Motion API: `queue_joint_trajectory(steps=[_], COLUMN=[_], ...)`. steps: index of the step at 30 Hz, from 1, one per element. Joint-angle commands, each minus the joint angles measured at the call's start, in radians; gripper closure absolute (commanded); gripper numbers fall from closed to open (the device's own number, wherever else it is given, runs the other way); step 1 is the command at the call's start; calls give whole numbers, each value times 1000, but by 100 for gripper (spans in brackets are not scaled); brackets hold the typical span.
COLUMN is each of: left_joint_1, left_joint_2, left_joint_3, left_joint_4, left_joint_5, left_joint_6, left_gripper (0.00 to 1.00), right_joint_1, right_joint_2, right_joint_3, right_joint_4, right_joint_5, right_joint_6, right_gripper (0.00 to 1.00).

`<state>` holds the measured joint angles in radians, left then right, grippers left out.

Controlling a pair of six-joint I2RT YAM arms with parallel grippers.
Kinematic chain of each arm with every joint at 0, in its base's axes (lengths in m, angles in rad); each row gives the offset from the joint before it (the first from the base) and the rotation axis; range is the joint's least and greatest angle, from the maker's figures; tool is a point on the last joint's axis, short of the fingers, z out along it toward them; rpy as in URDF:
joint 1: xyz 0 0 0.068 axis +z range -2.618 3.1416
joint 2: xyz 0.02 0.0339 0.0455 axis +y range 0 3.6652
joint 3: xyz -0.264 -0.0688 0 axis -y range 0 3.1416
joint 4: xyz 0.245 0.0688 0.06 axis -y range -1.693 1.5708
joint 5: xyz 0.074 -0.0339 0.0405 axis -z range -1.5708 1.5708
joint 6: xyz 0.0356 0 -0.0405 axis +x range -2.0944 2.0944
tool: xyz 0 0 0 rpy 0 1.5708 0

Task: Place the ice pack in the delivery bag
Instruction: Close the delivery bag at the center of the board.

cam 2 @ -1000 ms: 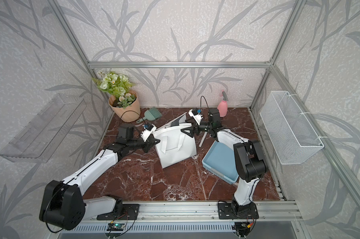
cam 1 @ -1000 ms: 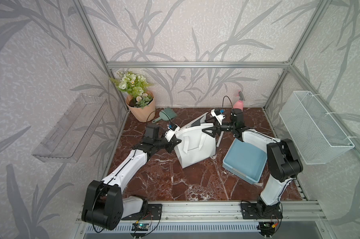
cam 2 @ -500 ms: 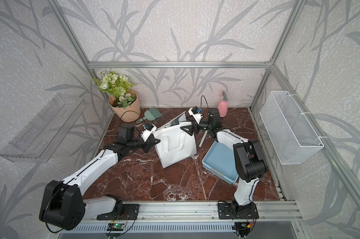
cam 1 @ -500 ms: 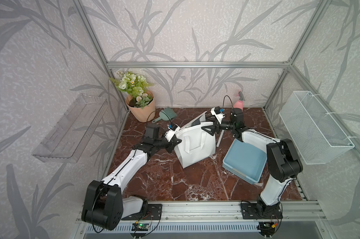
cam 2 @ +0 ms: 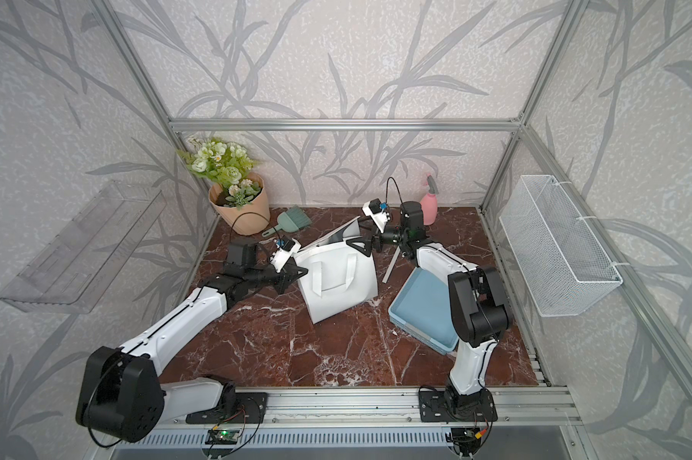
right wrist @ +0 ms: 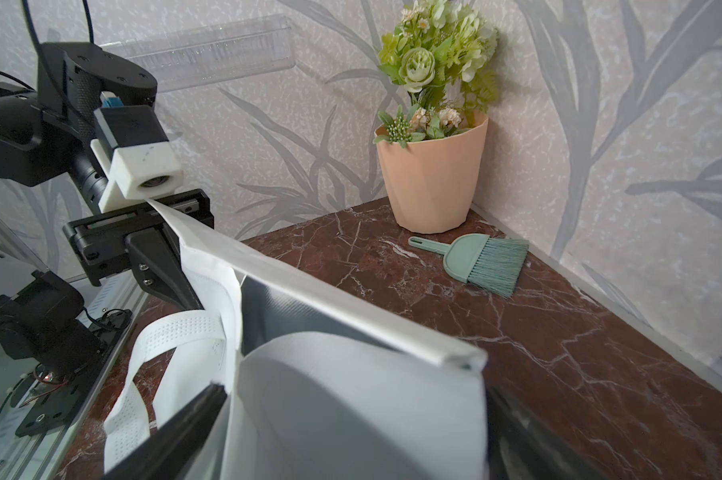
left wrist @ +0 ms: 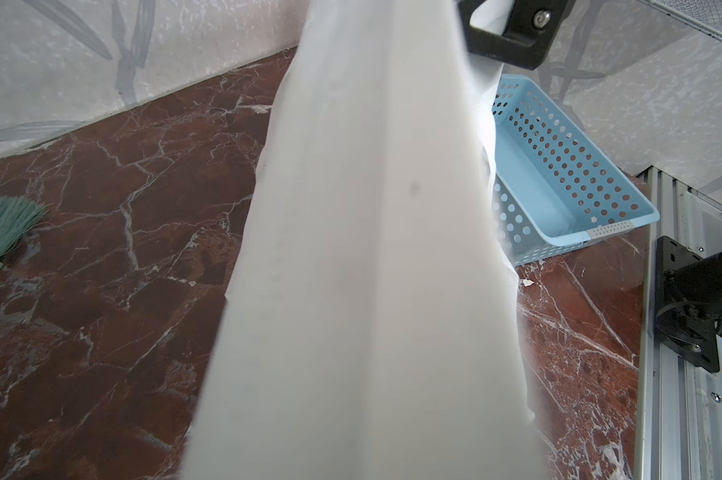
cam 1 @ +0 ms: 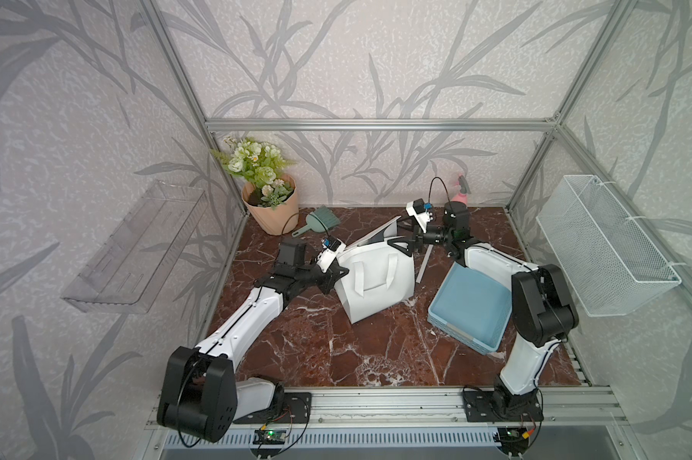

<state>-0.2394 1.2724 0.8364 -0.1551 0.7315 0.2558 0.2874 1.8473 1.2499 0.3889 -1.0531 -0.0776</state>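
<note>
The white delivery bag [cam 1: 376,278] [cam 2: 336,286] stands mid-table with its flap lid [cam 1: 378,235] raised. Its silver lining [right wrist: 309,316] shows in the right wrist view. My left gripper [cam 1: 338,273] [cam 2: 298,273] [right wrist: 176,257] is shut on the bag's left rim corner. In the left wrist view the bag's fabric [left wrist: 372,249] hides the jaws. My right gripper [cam 1: 402,245] [cam 2: 356,245] [right wrist: 353,415] is open at the bag's right end, with a finger [right wrist: 193,415] on each side of the end wall. The ice pack shows in no view.
A shallow blue tray [cam 1: 452,318] lies right of the bag, under my right arm. A thin white strip [cam 1: 422,267] lies between them. At the back stand a flower pot [cam 1: 270,203], a green brush [cam 1: 322,219] and a pink spray bottle [cam 1: 462,195]. A wire basket [cam 1: 599,247] hangs on the right wall.
My right gripper has risen slightly at the bag's right rim. The left arm and the bag have barely moved.
</note>
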Motion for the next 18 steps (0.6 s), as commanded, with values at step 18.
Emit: queue_joint_trajectory(steps=[18], left_joint_1=[4], left_joint_2=[38], left_joint_3=[40], left_joint_4=[-28], left_joint_5=[18], left_joint_6=[17], left_gripper=[95], right_joint_1=[8], right_joint_2=[-99], right_joint_3=[-225], right_joint_4=[63], right_joint_5=[1], right_joint_6=[42], right_gripper=[16])
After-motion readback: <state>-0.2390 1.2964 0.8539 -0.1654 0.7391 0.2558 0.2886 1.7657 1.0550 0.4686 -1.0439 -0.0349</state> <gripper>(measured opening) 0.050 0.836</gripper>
